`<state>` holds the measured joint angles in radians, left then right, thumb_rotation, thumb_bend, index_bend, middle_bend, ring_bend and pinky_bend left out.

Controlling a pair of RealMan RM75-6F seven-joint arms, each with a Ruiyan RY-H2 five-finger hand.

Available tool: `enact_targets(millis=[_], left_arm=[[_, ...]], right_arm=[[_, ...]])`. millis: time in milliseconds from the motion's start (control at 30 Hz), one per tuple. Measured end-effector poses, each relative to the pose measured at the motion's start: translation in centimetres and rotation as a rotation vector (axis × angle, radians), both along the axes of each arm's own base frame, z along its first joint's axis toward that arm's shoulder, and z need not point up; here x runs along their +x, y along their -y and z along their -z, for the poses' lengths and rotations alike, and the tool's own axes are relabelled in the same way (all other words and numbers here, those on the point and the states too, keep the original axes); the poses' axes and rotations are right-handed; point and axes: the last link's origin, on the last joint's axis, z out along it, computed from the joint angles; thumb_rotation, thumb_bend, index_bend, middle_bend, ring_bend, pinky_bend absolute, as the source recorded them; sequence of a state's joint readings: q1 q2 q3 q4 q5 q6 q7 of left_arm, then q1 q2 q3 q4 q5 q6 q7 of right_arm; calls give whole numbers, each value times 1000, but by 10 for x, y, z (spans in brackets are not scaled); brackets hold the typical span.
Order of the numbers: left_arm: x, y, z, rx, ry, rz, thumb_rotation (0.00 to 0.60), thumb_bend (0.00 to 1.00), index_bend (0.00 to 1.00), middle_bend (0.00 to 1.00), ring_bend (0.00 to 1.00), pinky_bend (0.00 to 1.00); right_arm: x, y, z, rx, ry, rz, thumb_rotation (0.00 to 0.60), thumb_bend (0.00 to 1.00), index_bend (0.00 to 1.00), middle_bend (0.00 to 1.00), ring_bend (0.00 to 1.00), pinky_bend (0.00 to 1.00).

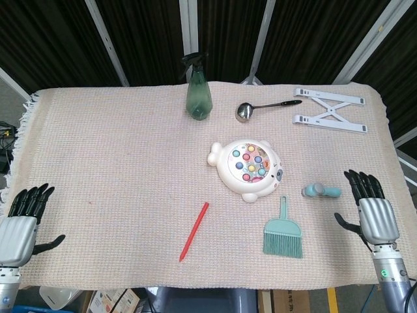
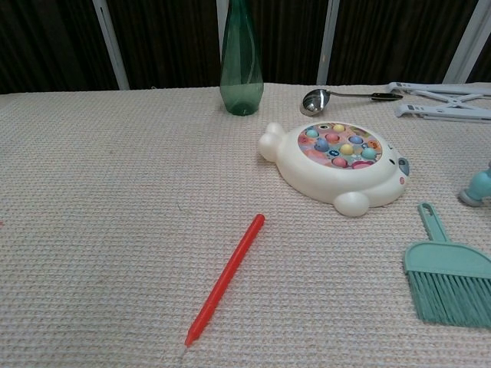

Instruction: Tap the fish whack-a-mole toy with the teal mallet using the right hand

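The right hand [image 1: 376, 212] hovers above the mat's right edge, fingers spread, holding nothing; bare mat separates it from the mallet [image 1: 320, 191] lying near it. The fish toy [image 1: 248, 168] sits mid-mat beyond a brush [image 1: 283, 233], while the left hand [image 1: 19, 222], likewise spread and empty, is at the left edge

Fish toy [image 2: 337, 165] mid-cloth; red stick [image 2: 225, 279] near front; teal brush [image 2: 449, 277] right.

Left hand [image 1: 18, 225] and right hand [image 1: 373, 210] both hover above the near table corners, fingers spread, holding nothing.
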<state>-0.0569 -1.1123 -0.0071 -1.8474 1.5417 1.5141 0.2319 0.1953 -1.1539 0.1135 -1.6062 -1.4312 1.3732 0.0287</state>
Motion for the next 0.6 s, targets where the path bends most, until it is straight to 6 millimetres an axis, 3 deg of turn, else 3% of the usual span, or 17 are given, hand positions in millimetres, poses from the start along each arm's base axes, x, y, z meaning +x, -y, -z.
enact_targets(millis=[467, 600], left_arm=[[6, -6, -1, -13, -4, 17, 600, 106, 0, 0, 0, 0], [6, -7, 0, -12, -6, 10, 600, 106, 0, 0, 0, 0]], right_arm=[[-5, 71, 24, 285, -18, 109, 600, 258, 55, 123, 75, 67], [-12, 81, 35, 305, -7, 139, 600, 258, 69, 130, 77, 68]])
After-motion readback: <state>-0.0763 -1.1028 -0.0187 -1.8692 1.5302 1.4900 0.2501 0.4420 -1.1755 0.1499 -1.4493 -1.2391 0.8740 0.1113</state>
